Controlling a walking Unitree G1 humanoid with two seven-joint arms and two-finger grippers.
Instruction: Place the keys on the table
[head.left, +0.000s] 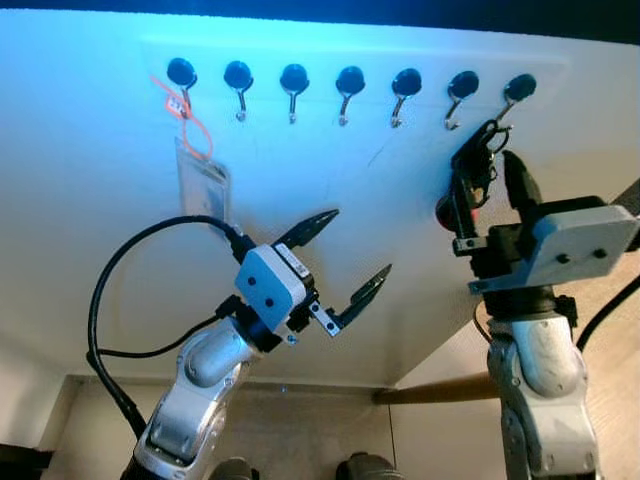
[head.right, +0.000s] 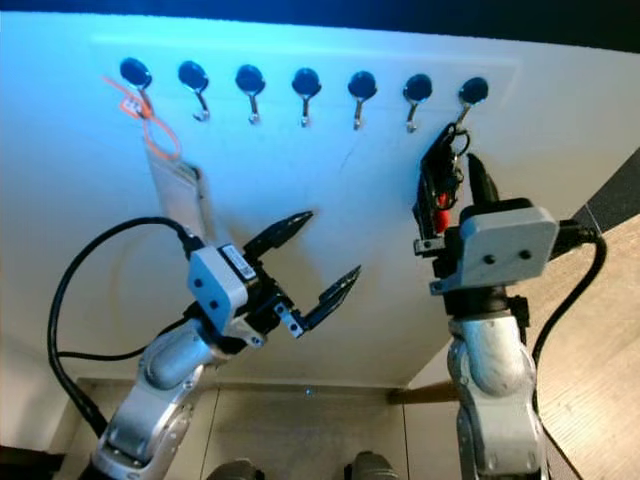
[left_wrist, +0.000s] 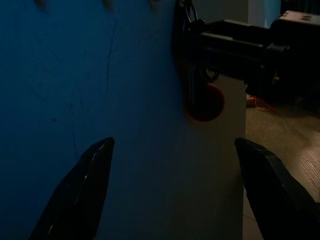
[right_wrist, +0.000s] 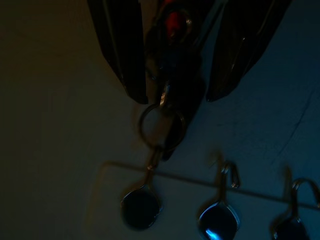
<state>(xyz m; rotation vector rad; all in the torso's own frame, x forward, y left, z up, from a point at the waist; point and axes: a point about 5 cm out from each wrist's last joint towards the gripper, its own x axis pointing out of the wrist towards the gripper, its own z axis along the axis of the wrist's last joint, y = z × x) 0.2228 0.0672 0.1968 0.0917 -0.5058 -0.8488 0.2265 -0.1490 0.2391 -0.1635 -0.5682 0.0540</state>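
Observation:
The keys (head.left: 478, 165) hang as a dark bunch with a red tag (left_wrist: 205, 102) from the rightmost hook (head.left: 520, 88) on a white wall panel. Their metal ring (right_wrist: 159, 125) is still looped on that hook (right_wrist: 141, 207). My right gripper (head.left: 488, 165) is raised to the bunch, one black finger on each side, not yet shut on the keys (right_wrist: 172, 75). My left gripper (head.left: 361, 241) is held up lower and to the left in front of the bare panel, open and holding nothing.
Several black-knobbed hooks (head.left: 294, 78) run in a row across the panel. An orange lanyard with a card (head.left: 203, 182) hangs from the leftmost one. The panel's right edge meets a wooden floor (head.left: 612, 400); pale floor (head.left: 300, 430) lies below.

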